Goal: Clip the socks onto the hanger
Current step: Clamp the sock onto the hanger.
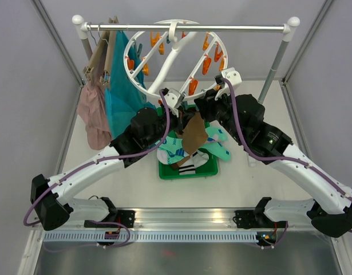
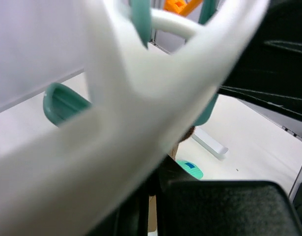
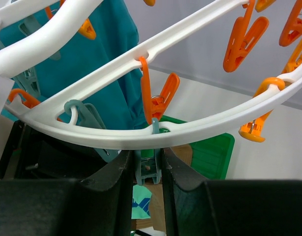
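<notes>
The white ring hanger [image 1: 174, 57] hangs tilted from the rail, with orange and teal pegs. My right gripper [image 1: 200, 107] is under its lower rim, shut on a teal peg [image 3: 151, 166] and squeezing it between both fingers. My left gripper [image 1: 177, 117] is just beside it, shut on the brown sock [image 1: 193, 133], which hangs down over the tray. A thin strip of brown fabric [image 2: 152, 219] shows between the left fingers. The ring [image 2: 116, 98] fills the left wrist view. Mint-teal socks [image 1: 176, 146] and a white sock with black stripes [image 1: 190, 166] lie in the tray.
A green tray [image 1: 164, 173] sits on the table under both grippers. The rail [image 1: 221, 27] stands on two posts at the back. A large teal garment [image 1: 121, 97] and a pink-beige garment [image 1: 94, 117] hang on slim hangers at the left, close to the ring.
</notes>
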### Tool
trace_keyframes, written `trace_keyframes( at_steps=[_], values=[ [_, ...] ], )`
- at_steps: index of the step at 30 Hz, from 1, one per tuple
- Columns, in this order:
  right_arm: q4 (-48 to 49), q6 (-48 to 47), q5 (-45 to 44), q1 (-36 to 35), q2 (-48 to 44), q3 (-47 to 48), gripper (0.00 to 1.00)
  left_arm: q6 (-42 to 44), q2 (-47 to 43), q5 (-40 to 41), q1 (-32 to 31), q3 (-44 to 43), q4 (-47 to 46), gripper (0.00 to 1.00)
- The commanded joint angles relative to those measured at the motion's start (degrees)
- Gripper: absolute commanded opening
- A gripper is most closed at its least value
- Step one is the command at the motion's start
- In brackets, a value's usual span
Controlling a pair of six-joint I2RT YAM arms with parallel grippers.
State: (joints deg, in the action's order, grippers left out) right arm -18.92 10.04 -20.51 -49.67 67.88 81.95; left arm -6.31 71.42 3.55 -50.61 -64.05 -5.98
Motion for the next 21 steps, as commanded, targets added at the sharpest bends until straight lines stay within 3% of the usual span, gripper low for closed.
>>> trace_keyframes(
  at_steps=[1,14,21],
  values=[
    [1.3,-1.0,1.1,-0.2,-2.1,-0.6,0.00,-1.1,0.1,1.1,-0.3,-4.0,-1.2,0.02],
    [2.1,-2.1,0.8,-0.2,-1.6,-0.4,0.00,-0.6,0.2,-8.6,-0.3,-4.5,-1.8,0.02],
    [2.1,-2.2,1.0,-0.2,-1.2,-0.2,0.00,0.0,0.0,-8.8,-0.2,-4.6,-2.1,0.02]
  ],
)
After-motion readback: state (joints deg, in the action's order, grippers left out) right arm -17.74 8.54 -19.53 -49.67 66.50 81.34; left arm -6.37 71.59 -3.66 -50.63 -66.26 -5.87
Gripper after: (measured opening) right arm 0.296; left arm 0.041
